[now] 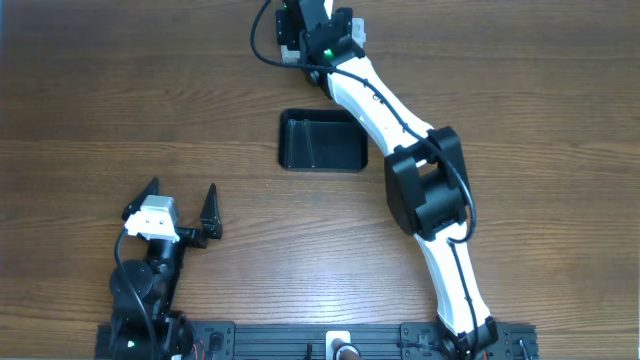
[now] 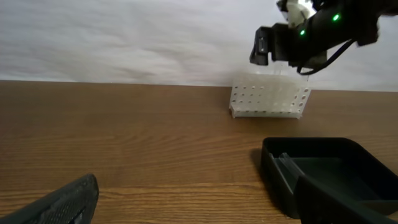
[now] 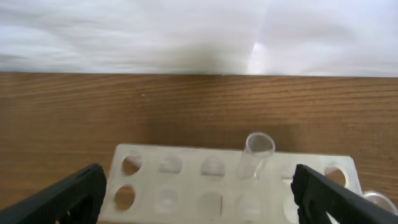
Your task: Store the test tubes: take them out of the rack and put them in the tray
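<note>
— Where is the right gripper hanging now?
— It is hovering just above the white rack, at the far side of the table. Its fingers are spreading wide and gripping nothing.
— And what is standing in the rack?
— Two clear test tubes, leaning a little.
— And the tray?
— The black tray is lying near the rack, on the side closer to the arms' bases.
— The left gripper?
— It is hanging near its own base, well apart from the tray, also released and holding nothing.
</note>
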Controlling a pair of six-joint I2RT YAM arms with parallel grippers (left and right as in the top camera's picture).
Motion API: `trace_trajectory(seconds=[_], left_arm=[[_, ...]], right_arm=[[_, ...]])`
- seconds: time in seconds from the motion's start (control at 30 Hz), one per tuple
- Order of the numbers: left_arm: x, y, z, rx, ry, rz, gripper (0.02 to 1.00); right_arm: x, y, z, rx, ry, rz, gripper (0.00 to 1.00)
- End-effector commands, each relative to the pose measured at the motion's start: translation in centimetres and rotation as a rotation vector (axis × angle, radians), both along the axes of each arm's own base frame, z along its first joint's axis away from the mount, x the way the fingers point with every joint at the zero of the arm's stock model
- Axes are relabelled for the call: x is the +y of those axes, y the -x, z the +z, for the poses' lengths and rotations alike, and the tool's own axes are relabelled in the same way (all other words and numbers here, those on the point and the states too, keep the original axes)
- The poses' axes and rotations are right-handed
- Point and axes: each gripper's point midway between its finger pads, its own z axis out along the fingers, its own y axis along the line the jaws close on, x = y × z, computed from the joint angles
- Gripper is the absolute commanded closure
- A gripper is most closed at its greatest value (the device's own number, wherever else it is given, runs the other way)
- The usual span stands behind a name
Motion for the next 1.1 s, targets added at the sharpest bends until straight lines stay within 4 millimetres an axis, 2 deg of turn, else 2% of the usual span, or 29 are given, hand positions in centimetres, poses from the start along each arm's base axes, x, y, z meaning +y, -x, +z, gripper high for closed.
trace_trajectory(seconds=[0.03,0.27,0.47,0.9,1.1], left_arm=[[-0.1,0.0,-0.1,-0.003,-0.014,-0.008,0.020],[-0.1,0.0,-0.1,-0.003,-0.014,-0.008,0.018],[-0.1,0.0,-0.1,-0.003,-0.014,-0.008,0.018],[-0.1,0.0,-0.1,-0.003,-0.014,-0.008,0.020],[-0.1,0.0,-0.1,-0.003,-0.014,-0.008,0.018]], right_arm=[[-0.7,-1.1,0.4,-0.044,0.047,-0.029,0.056],[-2.0,-1.8,0.3,-0.052,0.042,-0.050,0.099],[-2.1,-2.0,-0.6,-0.047,0.045,-0.053,0.163],[-3.0,-2.4,-1.0,-0.043,0.047,-0.067,0.443],[-3.5,-2.6,-1.0,-0.043,0.047,-0.076,0.483]])
